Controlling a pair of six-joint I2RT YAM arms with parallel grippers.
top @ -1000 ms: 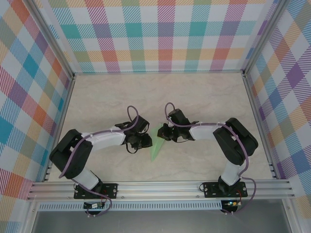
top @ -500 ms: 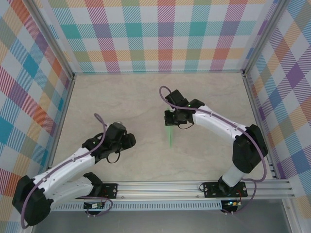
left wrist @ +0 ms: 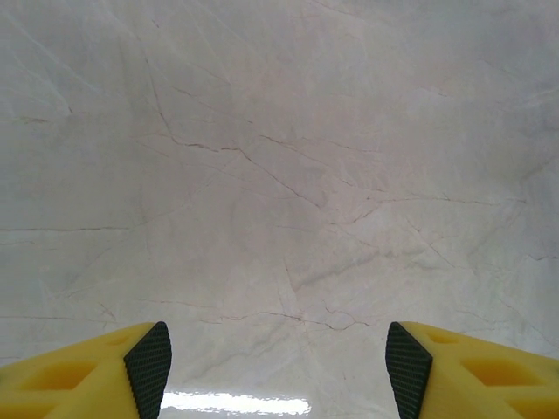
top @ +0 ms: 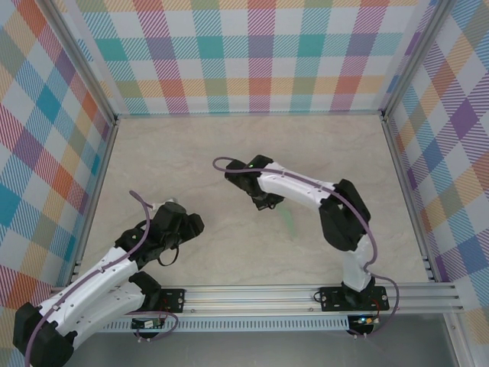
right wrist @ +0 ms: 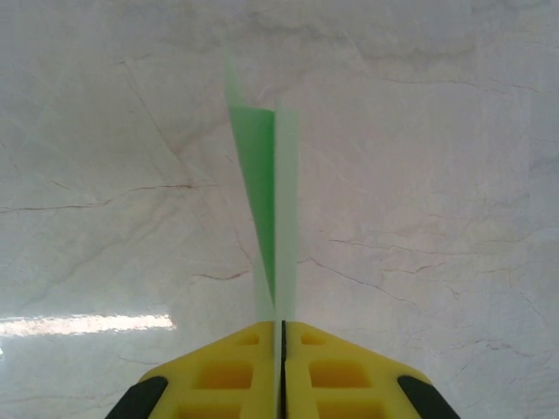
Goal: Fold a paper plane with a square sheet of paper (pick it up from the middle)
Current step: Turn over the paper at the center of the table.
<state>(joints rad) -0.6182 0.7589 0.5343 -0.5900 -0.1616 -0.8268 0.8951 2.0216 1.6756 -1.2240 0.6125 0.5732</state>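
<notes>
Right claw (right wrist: 281,347) was clamped shut on the paper plane (right wrist: 260,175), yellow fingers pressed together with only the thin folded edge between them; the green sliver stuck straight out ahead of the claw, above the pale marbled counter (left wrist: 279,131); from overhead it showed as a faint green streak just beside the right wrist, near the middle of the counter; whether it touched the surface, I couldn't tell. Left claw (left wrist: 278,371) sat well apart from all that, low on the near left side, its jaws spread wide with nothing but bare counter between them.

That plane looked feather-light and flimsy to me; thin folded paper, stiff only along its centre crease, likely to bend or spring open if squeezed across the wings; slick as well, so a loose pinch might have let it slide. The best hold, to my eye, was on the folded spine near the middle, where the layers stack and the balance sits; a grip out by a tip would probably have let it droop or crumple.
</notes>
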